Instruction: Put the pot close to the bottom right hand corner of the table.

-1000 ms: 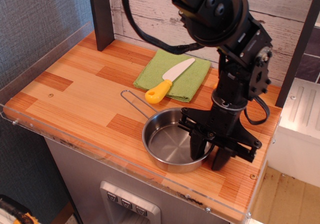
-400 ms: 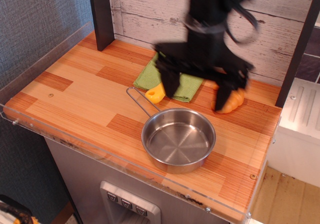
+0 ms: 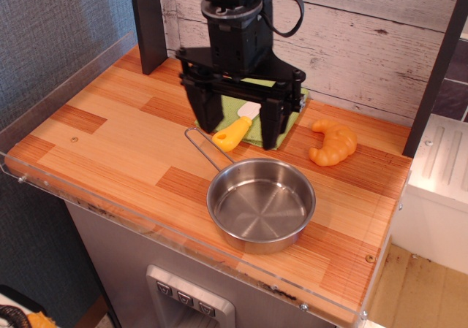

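The pot (image 3: 261, 205), a shallow shiny steel pan with a thin wire handle pointing back-left, sits on the striped wood table (image 3: 110, 131) near its front right part, a little in from the corner. My gripper (image 3: 238, 127) hangs open and empty above the table behind the pot, over the green cloth, its two black fingers (image 3: 205, 116) spread wide apart. It does not touch the pot.
A green cloth (image 3: 289, 116) lies at the back with a yellow-handled knife (image 3: 235, 132) on it. A croissant (image 3: 333, 143) lies at the back right. A clear acrylic rim (image 3: 146, 229) edges the front and left. A dark post (image 3: 148, 21) stands back left.
My gripper has let go of the pot's right rim, risen and moved back and left over the green cloth. The pot stays in place; the croissant is now uncovered.
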Controlling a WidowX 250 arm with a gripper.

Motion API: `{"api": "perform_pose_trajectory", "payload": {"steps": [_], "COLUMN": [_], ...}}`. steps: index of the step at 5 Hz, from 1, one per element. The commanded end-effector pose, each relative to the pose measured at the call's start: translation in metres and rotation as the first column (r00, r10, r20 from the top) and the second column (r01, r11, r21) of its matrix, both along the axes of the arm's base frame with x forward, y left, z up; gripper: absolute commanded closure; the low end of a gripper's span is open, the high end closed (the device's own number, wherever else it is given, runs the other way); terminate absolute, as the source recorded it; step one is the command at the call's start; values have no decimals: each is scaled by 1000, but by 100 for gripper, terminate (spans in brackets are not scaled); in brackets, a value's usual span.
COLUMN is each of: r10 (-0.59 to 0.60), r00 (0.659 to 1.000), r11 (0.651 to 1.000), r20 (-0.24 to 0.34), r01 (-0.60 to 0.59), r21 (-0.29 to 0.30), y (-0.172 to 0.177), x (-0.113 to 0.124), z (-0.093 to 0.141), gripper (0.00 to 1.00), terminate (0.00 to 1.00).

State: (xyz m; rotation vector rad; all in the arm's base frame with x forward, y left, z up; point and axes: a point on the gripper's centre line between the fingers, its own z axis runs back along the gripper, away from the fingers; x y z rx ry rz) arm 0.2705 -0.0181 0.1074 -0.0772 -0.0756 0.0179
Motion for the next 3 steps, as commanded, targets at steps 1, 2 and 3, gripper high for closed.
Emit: {"api": "perform_pose_trajectory", "payload": {"steps": [1,2,3], "r10": [-102,-102,-102], "r00": [995,995,995], "r11": [995,995,995], "r20": [5,5,5], "r01": [102,102,102], "r21": [22,22,22], "y": [8,8,8], "x": [16,16,16], "z": [7,7,7], "gripper": [0,0,0], "terminate": [0,0,100]}}
